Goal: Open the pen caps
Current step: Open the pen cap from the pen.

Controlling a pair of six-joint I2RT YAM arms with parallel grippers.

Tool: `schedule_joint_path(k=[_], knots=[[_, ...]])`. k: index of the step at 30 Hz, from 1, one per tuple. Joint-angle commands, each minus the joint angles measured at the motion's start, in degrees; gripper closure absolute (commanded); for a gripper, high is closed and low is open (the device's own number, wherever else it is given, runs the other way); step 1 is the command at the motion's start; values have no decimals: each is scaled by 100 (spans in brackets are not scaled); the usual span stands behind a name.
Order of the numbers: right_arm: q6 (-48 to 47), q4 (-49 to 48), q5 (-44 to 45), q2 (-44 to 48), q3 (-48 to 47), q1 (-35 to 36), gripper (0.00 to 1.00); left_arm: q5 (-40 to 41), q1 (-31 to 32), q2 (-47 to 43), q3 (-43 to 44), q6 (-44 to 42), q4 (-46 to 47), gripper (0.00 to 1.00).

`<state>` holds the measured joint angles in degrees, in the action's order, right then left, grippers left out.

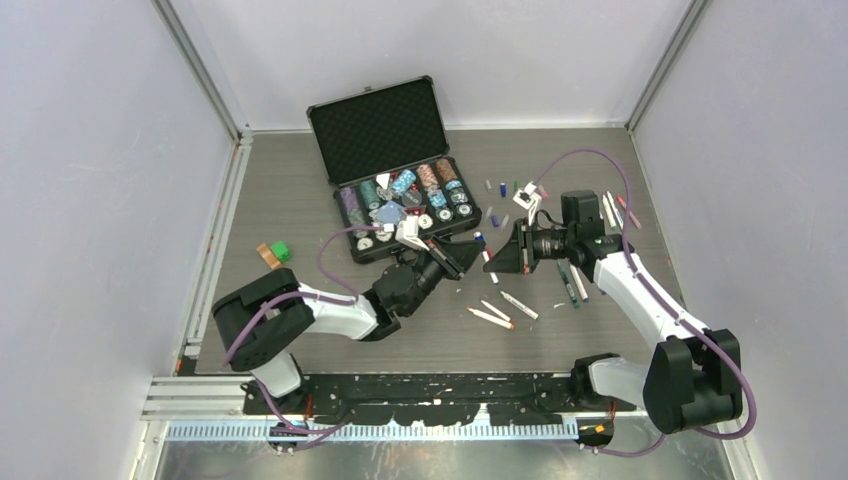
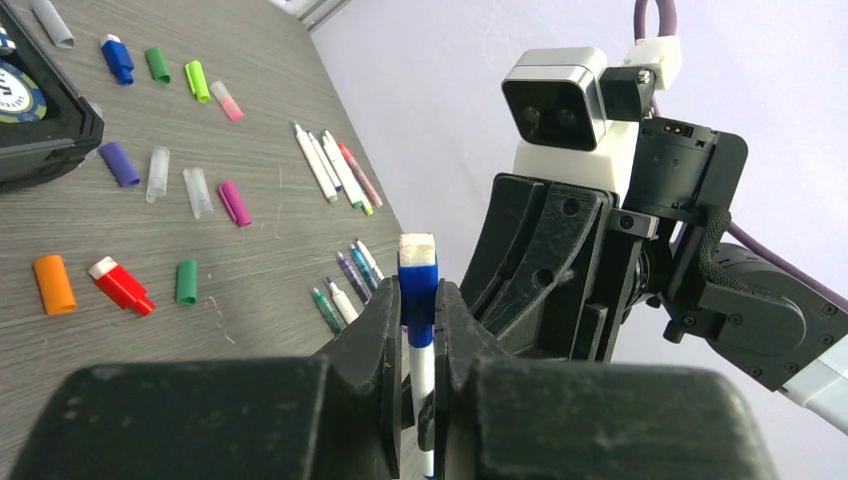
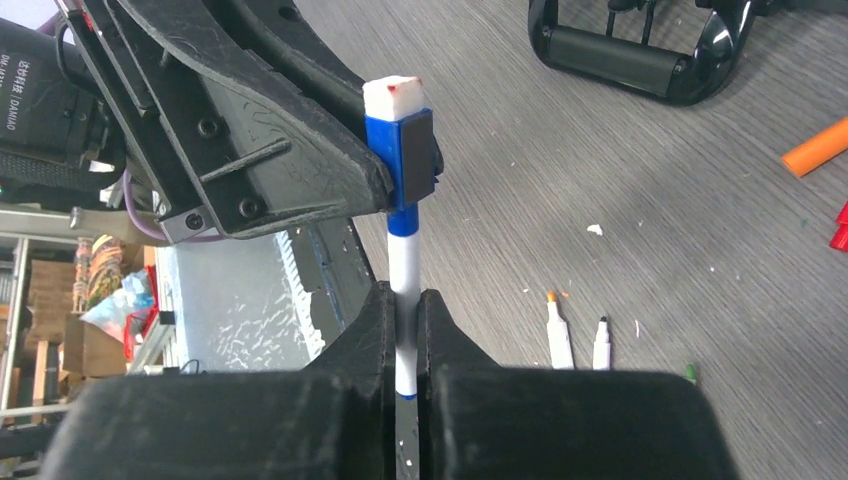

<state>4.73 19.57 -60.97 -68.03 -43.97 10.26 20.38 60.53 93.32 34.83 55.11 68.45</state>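
A white-barrelled pen with a blue cap (image 1: pixel 484 250) is held between both grippers above the table. My left gripper (image 2: pixel 418 300) is shut on the blue pen cap (image 2: pixel 417 285), which has a white end. My right gripper (image 3: pixel 403 300) is shut on the pen's white barrel (image 3: pixel 405 265); the cap (image 3: pixel 400 150) sits on the pen. Several loose pen caps lie on the table, among them orange (image 2: pixel 54 284), red (image 2: pixel 122 286), green (image 2: pixel 186 281) and purple (image 2: pixel 119 163). Other pens (image 2: pixel 330 165) lie in small groups, and two uncapped ones (image 3: pixel 558 330) lie near the right gripper.
An open black case (image 1: pixel 378 128) with round striped poker chips stands at the back centre. Small green and orange blocks (image 1: pixel 275 253) lie at the left. More pens (image 1: pixel 518 304) lie in front of the grippers, and others (image 1: pixel 612 210) at the right.
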Motion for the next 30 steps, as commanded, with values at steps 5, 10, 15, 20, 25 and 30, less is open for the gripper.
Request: schedule_joint_path(k=[5, 10, 15, 20, 25, 30], knots=[[-262, 272, 56, -5, -421, -13, 100, 606, 12, -73, 130, -103, 809, 96], [-324, 273, -14, 89, -423, -8, 100, 301, -5, 20, 276, 274, 645, 66], [-422, 363, -29, 91, -426, -7, 100, 358, 0, 101, 235, 454, 616, 65], [-631, 605, -37, 15, -509, -11, 100, 338, 1, 160, 326, 472, 454, 67], [-765, 716, -47, 9, -525, -12, 100, 351, 0, 248, 370, 478, 354, 80], [-878, 854, 31, 1, -564, -7, 100, 285, -17, 245, 410, 472, 139, 96]])
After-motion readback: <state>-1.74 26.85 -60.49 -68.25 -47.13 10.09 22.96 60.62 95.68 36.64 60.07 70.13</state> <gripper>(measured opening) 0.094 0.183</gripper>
